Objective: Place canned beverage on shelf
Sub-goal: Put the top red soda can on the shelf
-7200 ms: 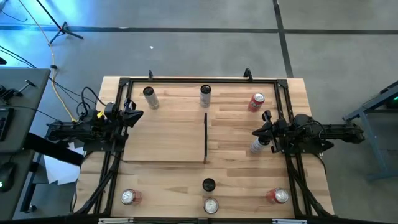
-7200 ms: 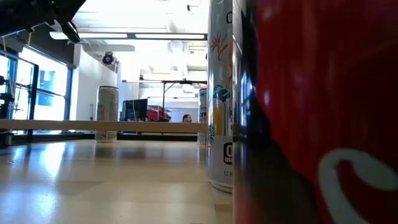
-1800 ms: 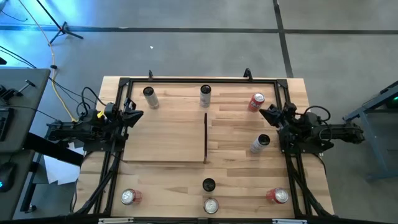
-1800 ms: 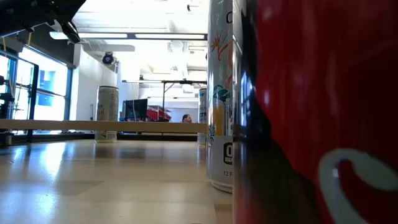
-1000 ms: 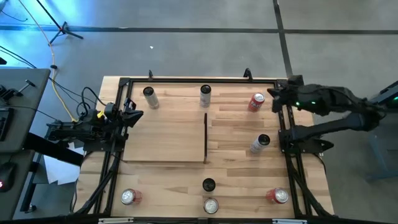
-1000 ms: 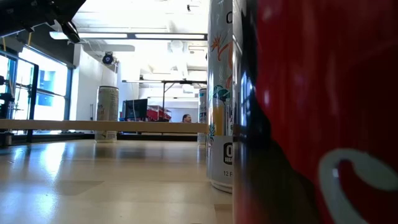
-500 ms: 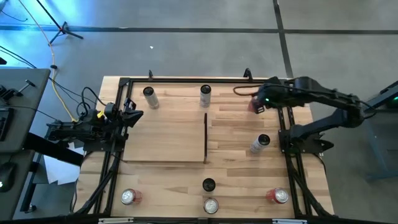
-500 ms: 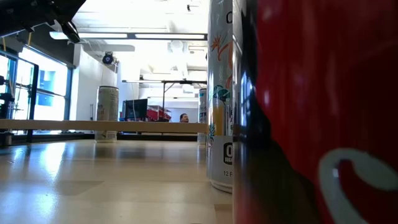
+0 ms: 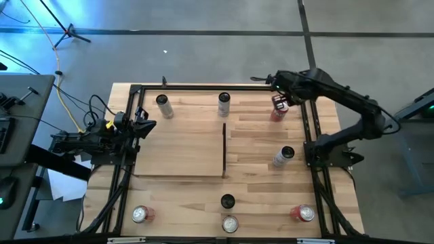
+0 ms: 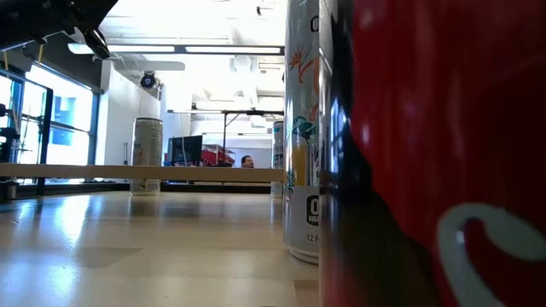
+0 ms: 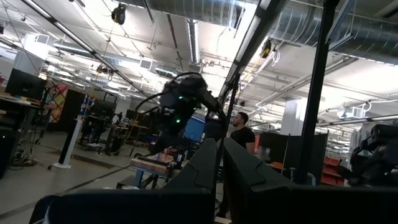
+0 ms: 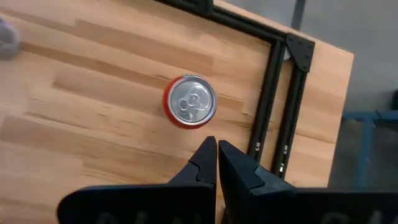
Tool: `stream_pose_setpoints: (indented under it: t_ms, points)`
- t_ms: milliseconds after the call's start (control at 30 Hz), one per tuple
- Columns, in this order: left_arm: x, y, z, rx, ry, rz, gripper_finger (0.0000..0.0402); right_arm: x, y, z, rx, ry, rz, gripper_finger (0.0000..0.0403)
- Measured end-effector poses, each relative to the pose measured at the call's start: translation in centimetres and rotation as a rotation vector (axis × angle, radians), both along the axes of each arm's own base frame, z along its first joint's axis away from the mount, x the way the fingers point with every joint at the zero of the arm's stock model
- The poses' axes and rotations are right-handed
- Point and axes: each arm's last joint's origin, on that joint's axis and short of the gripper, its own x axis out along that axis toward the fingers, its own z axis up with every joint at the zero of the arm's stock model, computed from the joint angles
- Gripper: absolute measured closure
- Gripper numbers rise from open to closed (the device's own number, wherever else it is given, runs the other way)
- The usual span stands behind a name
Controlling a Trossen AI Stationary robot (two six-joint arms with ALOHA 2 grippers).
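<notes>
**A:** Which can is being picked, and where does it stand?

**B:** The red aluminium can with a silver top (image 9: 277, 112) stands upright on the pale wooden surface (image 9: 258, 146), near its two o'clock corner, just inside the black metal frame (image 9: 307, 129). It is off the flat pale-wood shelf panel (image 9: 180, 149), which lies toward nine o'clock of it, beyond the thin dark upright strip (image 9: 224, 149).

**A:** And the arm above it?

**B:** The right claw (image 12: 217, 149) hangs over the can and looks straight down on its lid. The fingers are pressed together with only a slit between them, and they hold nothing. My reading is that the arm is lining up from above; the fingers would need to spread before coming down around the can.

**A:** Why from above?

**B:** Probably because the frame rail runs close at the can's three o'clock side, so a side approach looks cramped.

**A:** The other arm?

**B:** The left claw (image 11: 218, 163) waits at the surface's nine o'clock edge, fingers closed and empty, pointing level into the room, where a person in a dark shirt (image 11: 241, 132) stands.

**A:** Other cans?

**B:** A slim pale can with a dark top (image 9: 283, 156) at six o'clock of the red one, two tall silver cans (image 9: 224, 104) along the far edge, and more along the near edge. All are off the shelf.
</notes>
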Motion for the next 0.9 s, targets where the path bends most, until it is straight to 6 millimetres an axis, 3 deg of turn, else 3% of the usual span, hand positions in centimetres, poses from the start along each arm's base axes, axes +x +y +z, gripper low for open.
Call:
stream_pose_setpoints:
  t_ms: [367,567,900]
  points:
    - [0.0,0.0,0.0,0.0,-0.001,0.0,0.0394,3.2,-4.6,-4.4,0.182,0.096,0.054,0.0387]
    - [0.0,0.0,0.0,0.0,-0.001,0.0,0.0394,2.9,-6.0,-4.9,0.223,0.066,0.026,0.0317]
    - [0.0,0.0,0.0,0.0,0.0,0.0,0.0394,3.0,-6.5,-5.5,0.223,0.022,-0.003,0.0188]
